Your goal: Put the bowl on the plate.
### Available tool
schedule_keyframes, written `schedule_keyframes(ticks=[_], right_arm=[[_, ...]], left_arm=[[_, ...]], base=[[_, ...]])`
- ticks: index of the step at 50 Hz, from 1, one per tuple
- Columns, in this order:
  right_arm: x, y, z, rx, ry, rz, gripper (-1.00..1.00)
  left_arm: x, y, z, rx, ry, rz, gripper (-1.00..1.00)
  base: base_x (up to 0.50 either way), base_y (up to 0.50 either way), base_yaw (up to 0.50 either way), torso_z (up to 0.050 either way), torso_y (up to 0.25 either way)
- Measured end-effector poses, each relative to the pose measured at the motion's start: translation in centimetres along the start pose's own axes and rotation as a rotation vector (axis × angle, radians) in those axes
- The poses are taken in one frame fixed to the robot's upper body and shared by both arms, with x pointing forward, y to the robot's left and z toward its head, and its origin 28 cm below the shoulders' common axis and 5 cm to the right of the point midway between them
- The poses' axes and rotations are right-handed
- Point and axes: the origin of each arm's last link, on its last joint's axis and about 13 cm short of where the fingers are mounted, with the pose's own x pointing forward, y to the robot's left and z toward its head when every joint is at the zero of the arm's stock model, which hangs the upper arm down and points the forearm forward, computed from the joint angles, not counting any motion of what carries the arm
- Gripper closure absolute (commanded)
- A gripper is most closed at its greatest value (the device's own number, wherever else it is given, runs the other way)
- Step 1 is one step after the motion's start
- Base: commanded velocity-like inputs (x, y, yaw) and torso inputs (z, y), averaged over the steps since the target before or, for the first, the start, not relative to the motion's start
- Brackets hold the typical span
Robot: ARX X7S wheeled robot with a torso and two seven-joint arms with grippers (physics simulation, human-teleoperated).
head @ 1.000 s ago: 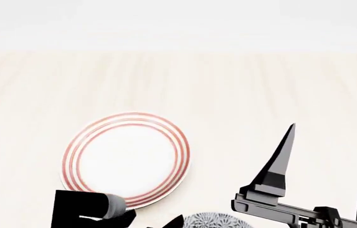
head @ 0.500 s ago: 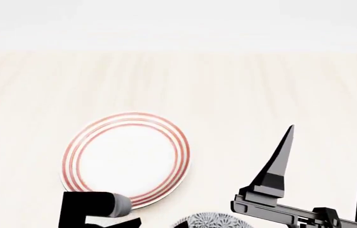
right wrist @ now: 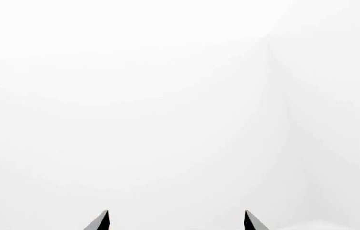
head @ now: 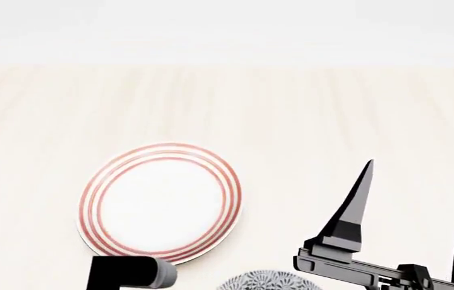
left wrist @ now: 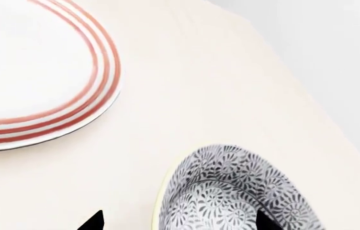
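The plate (head: 161, 202), white with red rings, lies flat on the pale table; part of it also shows in the left wrist view (left wrist: 33, 72). The bowl (head: 267, 281), grey-blue floral, stands near the table's front edge, to the right of the plate and apart from it. In the left wrist view my left gripper (left wrist: 178, 218) is open and straddles the bowl's (left wrist: 237, 191) yellowish rim, one tip outside over the table and one over the inside. My right gripper (head: 421, 172) is open and empty, raised to the right of the bowl. Its wrist view shows the right gripper (right wrist: 176, 216) against white wall only.
My left arm (head: 130, 275) sits at the lower edge of the head view, just in front of the plate. The pale wooden table (head: 308, 109) stretches far back to a white wall.
In the head view my left arm has slid right and lower. Its dark fingertip beside the bowl has dropped out of frame, so more of the bowl shows. The right gripper has held still.
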Motion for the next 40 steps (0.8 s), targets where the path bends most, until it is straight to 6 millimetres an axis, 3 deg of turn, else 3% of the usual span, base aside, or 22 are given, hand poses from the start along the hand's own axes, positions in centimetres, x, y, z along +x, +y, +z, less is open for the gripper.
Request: schedule_keyframes(ticks=[40], right_arm=[[-0.1,0.1,-0.2,-0.003,0.009,0.007,-1.00]], left_arm=[[0.2,0.5,-1.2,-0.031,0.057,0.018,-1.00]], base=[[0.00,0.00,0.00,0.000,0.000]])
